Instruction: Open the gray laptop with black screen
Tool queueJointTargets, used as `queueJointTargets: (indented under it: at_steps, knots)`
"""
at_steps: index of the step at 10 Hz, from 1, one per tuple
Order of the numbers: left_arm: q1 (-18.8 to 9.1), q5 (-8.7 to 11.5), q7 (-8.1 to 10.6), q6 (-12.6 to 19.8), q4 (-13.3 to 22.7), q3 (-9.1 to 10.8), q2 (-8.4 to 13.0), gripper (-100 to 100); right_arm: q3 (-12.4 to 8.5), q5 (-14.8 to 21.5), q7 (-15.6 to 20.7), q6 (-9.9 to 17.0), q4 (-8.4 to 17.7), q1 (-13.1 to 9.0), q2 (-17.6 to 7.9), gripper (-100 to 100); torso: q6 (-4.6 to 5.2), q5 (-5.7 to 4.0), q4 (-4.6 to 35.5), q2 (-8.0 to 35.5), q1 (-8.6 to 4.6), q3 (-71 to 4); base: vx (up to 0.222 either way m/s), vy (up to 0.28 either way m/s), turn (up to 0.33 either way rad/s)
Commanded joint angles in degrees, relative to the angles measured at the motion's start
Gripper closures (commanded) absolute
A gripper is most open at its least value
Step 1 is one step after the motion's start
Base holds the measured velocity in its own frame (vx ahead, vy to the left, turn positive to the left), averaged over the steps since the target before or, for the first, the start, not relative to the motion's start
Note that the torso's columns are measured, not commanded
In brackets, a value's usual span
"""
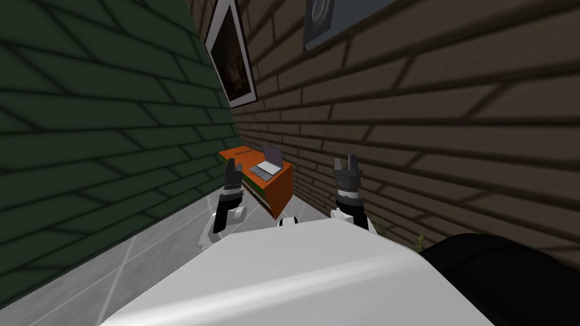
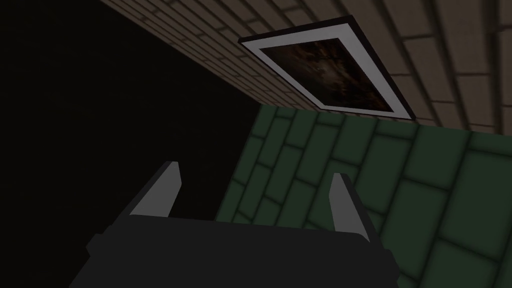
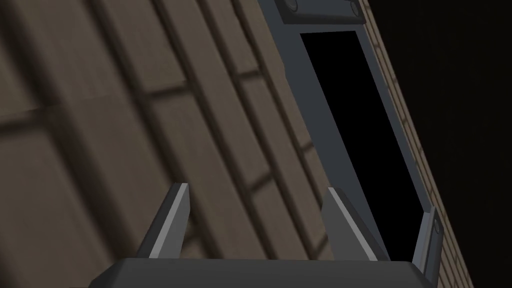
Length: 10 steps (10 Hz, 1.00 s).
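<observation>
Ahead of my left end effector [image 1: 234, 166], and a little toward my right side, the gray laptop [image 1: 268, 164] sits on top of the orange bench [image 1: 281, 188]. Its lid stands raised behind the pale keyboard deck, and the screen is dark with a purplish cast. The laptop rests toward the end of the bench farther from the green brick wall. The bench itself stands on the grey tiled floor [image 1: 141, 254], in the corner where that wall meets the brown brick wall.

Seen from the head, my left end effector points up and forward, near the bench's front left edge and apart from the laptop. It is released: in the left wrist view the left end effector [image 2: 252, 200] has its fingers [image 2: 161, 192] spread wide.

My right end effector [image 1: 346, 163] is at about the same height, off to the right of the bench and beside the brown wall. It is released too, and the right wrist view shows the right end effector [image 3: 257, 222] with its fingers [image 3: 172, 220] well apart. The laptop lies between the two end effectors, nearer the left one.
</observation>
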Motion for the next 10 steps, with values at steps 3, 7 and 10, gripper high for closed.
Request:
queueJointTargets:
  at_steps: [3, 7, 10]
  knots:
    - [-6.01, 0.89, 0.22, 1.58, 4.96, 0.30, 0.63, -100, 0.00, 0.00, 0.00, 0.00, 0.00, -0.01, 0.00, 0, 0.03, -0.02, 0.04, 0.10, 0.03, 0.08, 0.030, 0.102, -0.083]
    - [-11.94, 1.71, 0.37, 3.40, 10.09, 0.52, 1.13, -100, 0.00, 0.00, 0.00, 0.00, 0.00, -0.01, 0.00, 0, 0.03, 0.00, 0.02, 0.02, 0.05, 0.03, 0.033, 0.119, -0.086]
    - [-17.03, 2.47, 0.48, 5.40, 15.26, 0.54, 1.57, -100, 0.00, 0.00, 0.00, 0.00, 0.00, 0.00, 0.00, 0, 0.00, -0.01, 0.02, 0.05, 0.01, 0.03, 0.034, 0.124, -0.102]
